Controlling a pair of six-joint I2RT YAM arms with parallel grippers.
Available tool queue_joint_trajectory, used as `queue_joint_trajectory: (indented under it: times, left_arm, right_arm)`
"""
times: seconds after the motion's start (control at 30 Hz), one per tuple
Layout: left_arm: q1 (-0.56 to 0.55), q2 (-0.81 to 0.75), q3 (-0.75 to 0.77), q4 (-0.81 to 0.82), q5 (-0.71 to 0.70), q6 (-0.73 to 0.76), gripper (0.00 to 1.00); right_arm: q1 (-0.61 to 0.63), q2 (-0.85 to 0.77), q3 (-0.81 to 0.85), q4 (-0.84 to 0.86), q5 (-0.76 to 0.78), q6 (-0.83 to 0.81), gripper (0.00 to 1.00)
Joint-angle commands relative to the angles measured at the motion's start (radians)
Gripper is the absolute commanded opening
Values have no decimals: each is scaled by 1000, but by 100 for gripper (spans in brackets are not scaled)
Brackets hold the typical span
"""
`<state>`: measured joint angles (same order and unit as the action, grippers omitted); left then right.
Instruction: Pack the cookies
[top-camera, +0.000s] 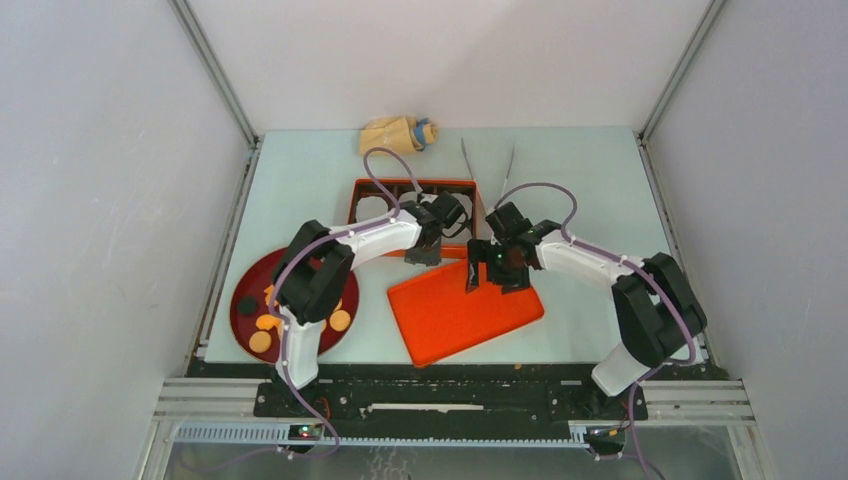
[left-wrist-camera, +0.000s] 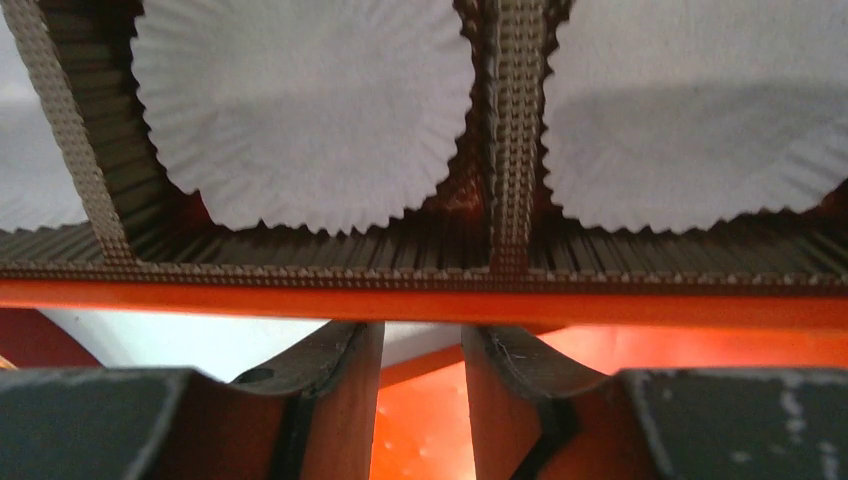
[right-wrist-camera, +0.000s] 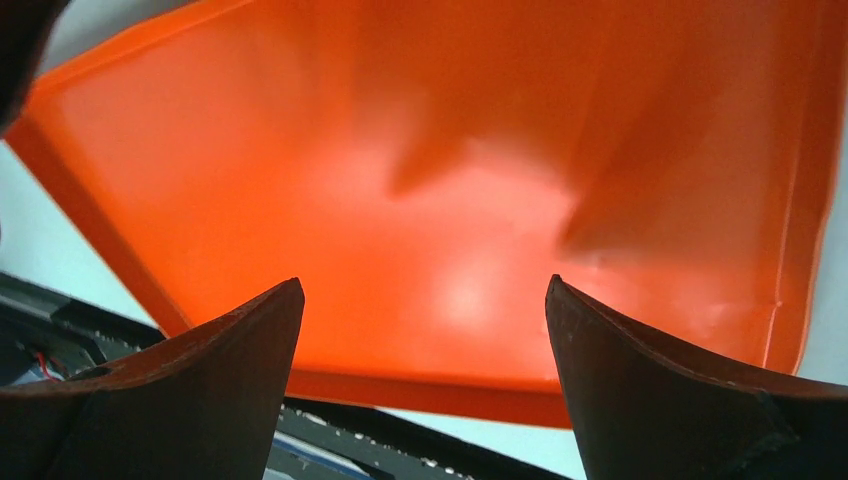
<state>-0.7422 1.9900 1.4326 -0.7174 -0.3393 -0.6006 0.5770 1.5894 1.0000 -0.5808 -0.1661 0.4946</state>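
At near left of the bench, cookies sit on the red plate, partly hidden by the left arm. Left tool hangs at the near rim of the orange box. Its fingers are a narrow gap apart, with nothing seen between them. White liners lie in the compartments beyond. Right tool is spread wide above the orange lid, gripping nothing.
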Motion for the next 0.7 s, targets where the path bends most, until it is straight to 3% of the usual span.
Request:
queue_joint_trajectory:
  times: [0.0, 0.37, 0.67]
  left_arm:
    - [32, -5, 59, 62, -22, 33, 39]
    - [162, 49, 103, 118, 57, 44, 39]
    - [225, 121, 271, 74, 71, 53, 38]
  right_arm:
    - [-51, 27, -9, 51, -6, 62, 100]
    - [-280, 29, -113, 42, -46, 113, 100]
    - [-411, 11, -129, 52, -80, 98, 100]
